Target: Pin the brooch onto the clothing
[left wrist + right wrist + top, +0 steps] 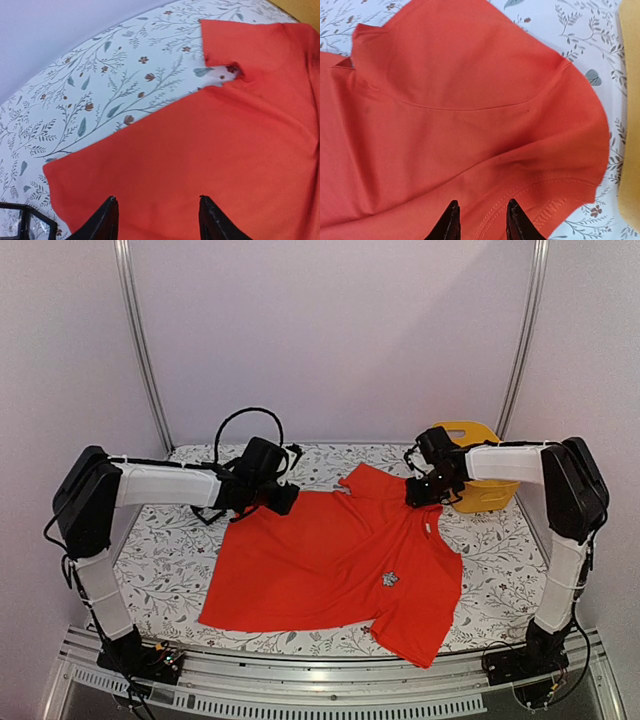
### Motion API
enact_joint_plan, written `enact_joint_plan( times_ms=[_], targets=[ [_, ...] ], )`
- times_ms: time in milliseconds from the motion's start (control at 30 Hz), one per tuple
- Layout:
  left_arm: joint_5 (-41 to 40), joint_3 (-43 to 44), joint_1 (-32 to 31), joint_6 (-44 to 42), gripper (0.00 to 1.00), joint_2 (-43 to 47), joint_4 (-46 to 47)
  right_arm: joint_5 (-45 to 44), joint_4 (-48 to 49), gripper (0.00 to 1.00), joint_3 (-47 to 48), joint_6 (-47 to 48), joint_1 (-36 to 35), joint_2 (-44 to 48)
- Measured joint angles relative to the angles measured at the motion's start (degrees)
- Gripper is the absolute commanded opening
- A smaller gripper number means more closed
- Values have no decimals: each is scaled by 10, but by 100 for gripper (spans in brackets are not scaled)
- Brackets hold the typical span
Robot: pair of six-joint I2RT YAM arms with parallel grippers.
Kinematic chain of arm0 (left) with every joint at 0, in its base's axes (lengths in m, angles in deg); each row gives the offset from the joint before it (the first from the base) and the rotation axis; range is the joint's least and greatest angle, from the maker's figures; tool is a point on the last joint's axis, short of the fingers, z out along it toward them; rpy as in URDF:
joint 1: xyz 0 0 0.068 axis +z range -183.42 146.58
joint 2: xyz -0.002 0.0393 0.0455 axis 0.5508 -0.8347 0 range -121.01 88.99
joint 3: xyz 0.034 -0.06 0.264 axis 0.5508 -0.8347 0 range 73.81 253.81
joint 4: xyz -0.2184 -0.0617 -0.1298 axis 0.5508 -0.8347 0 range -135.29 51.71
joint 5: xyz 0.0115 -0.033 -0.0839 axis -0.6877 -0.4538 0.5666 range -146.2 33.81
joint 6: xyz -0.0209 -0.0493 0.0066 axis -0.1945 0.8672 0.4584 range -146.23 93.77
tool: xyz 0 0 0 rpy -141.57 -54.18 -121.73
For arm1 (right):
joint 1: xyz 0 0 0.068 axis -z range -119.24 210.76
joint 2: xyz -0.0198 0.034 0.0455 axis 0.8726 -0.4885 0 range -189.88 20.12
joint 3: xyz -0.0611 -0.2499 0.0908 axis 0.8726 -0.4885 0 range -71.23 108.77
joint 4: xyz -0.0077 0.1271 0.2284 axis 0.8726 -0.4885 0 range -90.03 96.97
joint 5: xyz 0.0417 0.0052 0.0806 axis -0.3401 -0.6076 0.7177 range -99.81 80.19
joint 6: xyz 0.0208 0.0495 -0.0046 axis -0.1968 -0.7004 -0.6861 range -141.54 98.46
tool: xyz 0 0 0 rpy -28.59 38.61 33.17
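The brooch (390, 579) is lying on the chest of the clothing (320, 560), which I'm judging limp and light, so I'm planning a gentle edge pinch on that tiny ornament, left gripper (157, 200) hovering with fingers apart, right gripper (483, 202) showing a slim gap by the collar (540, 199), and I cannot tell if it is nipping cloth.

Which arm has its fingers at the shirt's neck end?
The right arm's fingers are over the ribbed collar of the shirt, beside the yellow basket; the left arm's fingers are near the hem corner.

Yellow plastic basket (470, 430) sits far right on the table (170, 560) (white cloth, leafy floral print), black cable (250, 410) looping far left.
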Motion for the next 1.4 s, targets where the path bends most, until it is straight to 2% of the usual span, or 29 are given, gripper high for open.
enact_joint_plan(
  times_ms=[167, 267, 367, 600, 800, 1133, 1300, 1400],
  targets=[
    [-36, 81, 67, 30, 53, -89, -51, -1, -41, 1, -64, -41, -28, 140],
    [-56, 122, 76, 30, 52, -154, -86, 1, -71, 0, -141, -84, -69, 220],
    [-80, 161, 76, 24, 52, -204, -111, 16, -97, 0, -217, -130, -112, 260],
    [-104, 189, 84, 19, 51, -222, -131, 58, -139, 0, -368, -244, -195, 293],
    [-130, 189, 113, 9, 52, -226, -129, 62, -162, 0, -404, -313, -216, 339],
    [-146, 201, 145, -25, 52, -236, -120, 78, -234, 0, -412, -372, -232, 383],
    [-143, 201, 145, -64, 53, -233, -116, 54, -294, 0, -292, -341, -223, 364],
    [-140, 195, 139, -85, 45, -217, -123, 45, -286, 0, -224, -307, -215, 339]
  ],
)
